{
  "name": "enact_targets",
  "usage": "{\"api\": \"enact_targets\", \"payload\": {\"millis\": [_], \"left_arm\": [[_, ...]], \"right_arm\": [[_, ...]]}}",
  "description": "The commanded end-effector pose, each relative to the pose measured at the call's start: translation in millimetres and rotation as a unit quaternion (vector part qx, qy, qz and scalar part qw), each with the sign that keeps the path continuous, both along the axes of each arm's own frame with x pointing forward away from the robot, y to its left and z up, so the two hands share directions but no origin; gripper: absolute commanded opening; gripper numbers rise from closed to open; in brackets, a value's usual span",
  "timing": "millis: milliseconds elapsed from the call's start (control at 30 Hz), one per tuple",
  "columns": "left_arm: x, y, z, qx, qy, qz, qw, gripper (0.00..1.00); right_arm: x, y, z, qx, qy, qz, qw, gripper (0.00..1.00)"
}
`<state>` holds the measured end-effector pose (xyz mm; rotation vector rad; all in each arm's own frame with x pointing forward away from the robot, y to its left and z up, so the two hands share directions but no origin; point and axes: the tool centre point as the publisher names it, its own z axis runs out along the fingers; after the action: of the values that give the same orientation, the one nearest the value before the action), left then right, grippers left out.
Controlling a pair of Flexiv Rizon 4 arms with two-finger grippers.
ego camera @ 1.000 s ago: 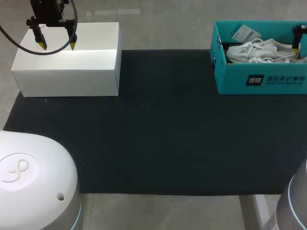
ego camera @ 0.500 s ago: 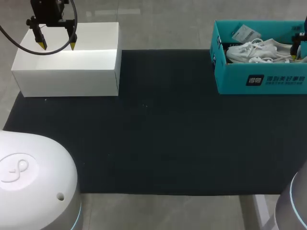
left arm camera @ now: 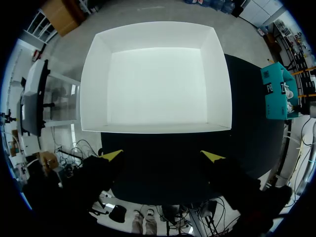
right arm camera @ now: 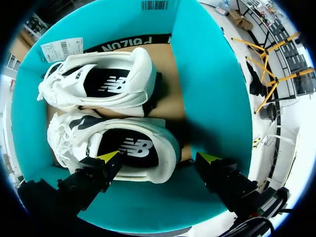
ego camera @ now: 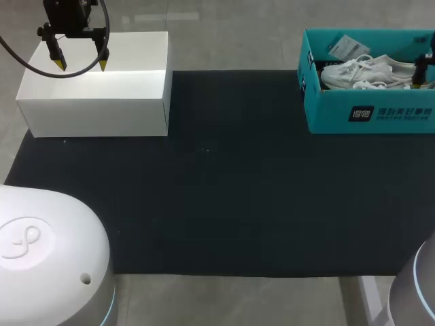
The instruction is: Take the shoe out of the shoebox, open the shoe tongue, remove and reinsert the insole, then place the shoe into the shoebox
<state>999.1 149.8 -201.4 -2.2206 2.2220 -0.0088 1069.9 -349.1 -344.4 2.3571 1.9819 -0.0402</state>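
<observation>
The teal shoebox carries a printed logo and characters on its front wall, and a barcode sticker on the long far wall. Inside it, a paper tag with a barcode lies by the toes of two white shoes, each with a logo on its dark insole. The right hand hangs over the shoebox with its fingers spread wide. The heel of the shoe lies under the gap between them, and they hold nothing. The second shoe lies just beside it. Well apart from the shoebox, across the black mat, the left hand hovers over a white box, fingers wide apart and empty.
</observation>
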Motion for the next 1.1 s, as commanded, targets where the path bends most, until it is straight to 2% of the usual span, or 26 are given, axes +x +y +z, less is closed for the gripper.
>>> {"api": "enact_targets", "payload": {"millis": [33,100,300,333,367,400,567,600,667,900,1100], "left_arm": [[0.1,0,1,0.001,0.001,0.0,1.0,1.0],[0.1,0,1,0.001,0.001,0.0,1.0,1.0],[0.1,0,1,0.001,0.001,0.0,1.0,1.0],[0.1,0,1,0.001,0.001,0.0,1.0,1.0],[0.1,0,1,0.001,0.001,0.0,1.0,1.0],[0.1,0,1,0.001,0.001,0.0,1.0,1.0],[0.1,0,1,0.001,0.001,0.0,1.0,1.0],[0.1,0,1,0.001,0.001,0.0,1.0,1.0],[0.1,0,1,0.001,0.001,0.0,1.0,1.0],[0.1,0,1,0.001,0.001,0.0,1.0,1.0],[0.1,0,1,0.001,0.001,0.0,1.0,1.0]], "right_arm": [[5.7,1,-13,-0.003,0.006,-0.003,1.0,1.0],[6.1,2,-16,-0.015,0.003,-0.004,1.0,1.0],[7.7,-1,-27,-0.024,0.009,-0.01,1.0,0.85],[7.7,-2,-27,-0.024,0.009,-0.01,1.0,0.75],[7.6,-2,-29,-0.025,0.011,-0.01,1.0,0.6],[7.6,-2,-30,-0.027,0.013,-0.01,0.999,0.52],[7.9,-3,-35,-0.037,0.019,-0.014,0.999,0.33],[7.8,-4,-35,-0.04,0.021,-0.016,0.999,0.25],[7.8,-5,-37,-0.043,0.024,-0.019,0.999,0.0],[8.2,-15,-37,-0.059,0.028,-0.036,0.997,0.0],[5.1,-22,-23,-0.069,0.02,-0.046,0.996,0.0]]}}
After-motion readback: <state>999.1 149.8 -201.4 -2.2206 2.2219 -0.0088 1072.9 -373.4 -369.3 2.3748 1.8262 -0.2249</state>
